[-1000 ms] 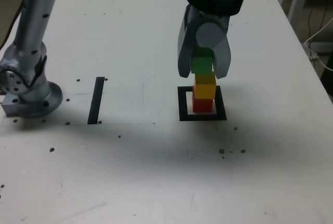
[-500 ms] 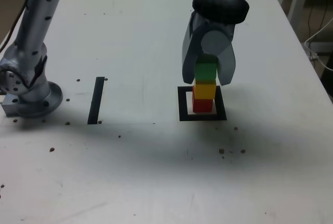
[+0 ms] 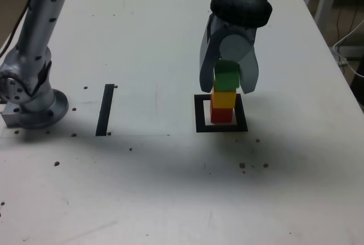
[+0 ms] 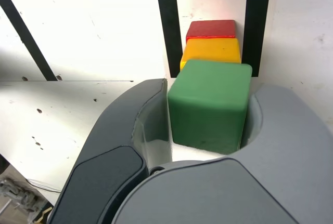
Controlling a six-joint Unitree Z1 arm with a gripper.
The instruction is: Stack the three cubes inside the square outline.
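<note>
Cubes stand stacked inside the square outline [image 3: 221, 113] on the white bench [image 3: 159, 40]: the red cube [image 3: 222, 114] at the bottom on the outline's white centre, the yellow cube [image 3: 223, 99] on it, and the green cube [image 3: 226, 78] on top. The green cube sits slightly tilted and turned against the yellow one, not squarely aligned. The pincer [image 3: 227, 83] hangs over the stack, pointing down, with one jaw on each side of the green cube. In the wrist view the green cube [image 4: 209, 104] fills the space between the jaws; whether they press on it or stand just apart from it cannot be told. On the exterior view's left a straight black strip [image 3: 105, 109] lies on the bench, well apart from the outline, near the arm's grey base [image 3: 31, 100]. Dark specks dot the bench.
</note>
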